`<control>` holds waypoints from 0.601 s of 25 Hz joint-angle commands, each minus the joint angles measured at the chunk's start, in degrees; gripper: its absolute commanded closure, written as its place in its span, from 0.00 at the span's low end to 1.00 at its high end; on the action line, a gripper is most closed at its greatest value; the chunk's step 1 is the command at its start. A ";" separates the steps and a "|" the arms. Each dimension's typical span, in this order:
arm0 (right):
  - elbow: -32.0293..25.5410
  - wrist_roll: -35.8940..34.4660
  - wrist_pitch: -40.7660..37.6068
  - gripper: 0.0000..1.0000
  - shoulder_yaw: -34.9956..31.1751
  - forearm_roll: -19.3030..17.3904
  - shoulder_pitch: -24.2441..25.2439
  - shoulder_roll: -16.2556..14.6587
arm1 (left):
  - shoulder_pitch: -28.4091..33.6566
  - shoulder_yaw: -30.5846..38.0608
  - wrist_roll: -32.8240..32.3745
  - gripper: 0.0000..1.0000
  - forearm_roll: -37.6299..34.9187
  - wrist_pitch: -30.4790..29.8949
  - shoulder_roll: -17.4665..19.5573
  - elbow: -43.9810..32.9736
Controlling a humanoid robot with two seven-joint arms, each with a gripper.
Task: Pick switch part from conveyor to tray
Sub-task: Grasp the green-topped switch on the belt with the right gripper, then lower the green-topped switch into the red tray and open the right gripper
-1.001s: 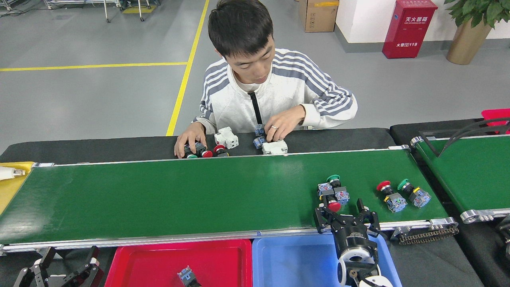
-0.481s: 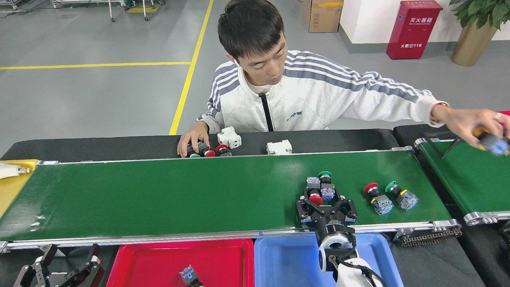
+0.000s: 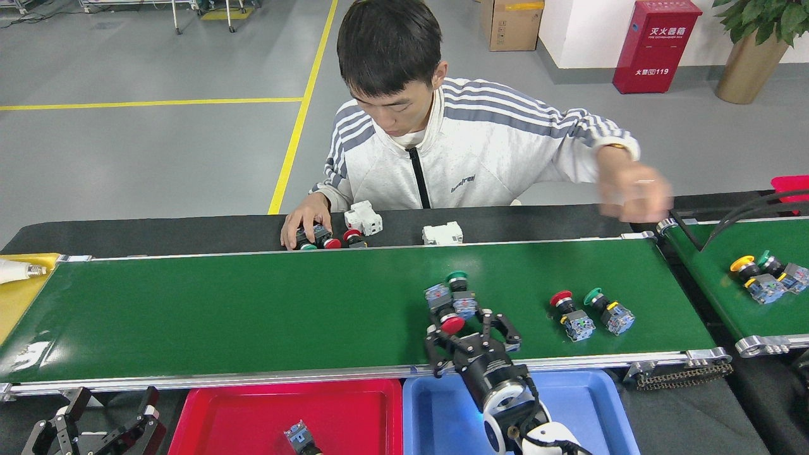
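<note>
Right gripper (image 3: 471,328) spread over glossy green conveyor (image 3: 253,309), grey workshop floor (image 3: 158,158) beyond.

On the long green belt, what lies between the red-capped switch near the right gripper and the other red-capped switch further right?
Head view: a green-capped switch lies between the red-capped switch and the other red-capped switch.

Grey floor (image 3: 158,158) with yellow lines (image 3: 297,120), a red fire-extinguisher box (image 3: 656,45), cardboard box (image 3: 509,24), potted plant (image 3: 755,47).

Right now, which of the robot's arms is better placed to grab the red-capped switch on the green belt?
The right. Its gripper sits open at the red-capped switch on the belt. The left gripper waits far off, below the belt's near rail.
</note>
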 commanded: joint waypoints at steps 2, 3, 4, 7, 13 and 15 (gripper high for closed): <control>-0.46 -0.70 -12.22 0.00 5.12 0.04 -0.06 0.58 | -0.73 0.18 0.22 0.00 -0.10 -0.15 0.63 -0.33; 0.33 -0.70 -13.53 0.00 6.53 0.04 -0.06 0.58 | -0.81 0.18 0.22 0.00 -0.10 -0.15 0.72 -0.33; 0.68 -0.70 -14.41 0.00 7.14 -0.05 -0.06 0.58 | -0.99 0.18 0.22 0.00 -0.10 -0.15 0.81 -0.25; 0.50 -0.70 -14.59 0.00 6.79 -0.40 0.12 0.58 | -1.08 0.18 0.22 0.00 -0.10 -0.15 0.81 -0.25; -10.13 -0.79 -5.97 0.01 -15.18 -0.76 12.69 0.49 | 0.59 0.36 0.22 0.00 -1.24 0.55 0.72 0.11; -14.88 -1.49 0.09 0.01 -24.58 -0.76 18.93 1.02 | 0.59 0.62 0.14 0.00 -1.33 0.82 0.63 0.11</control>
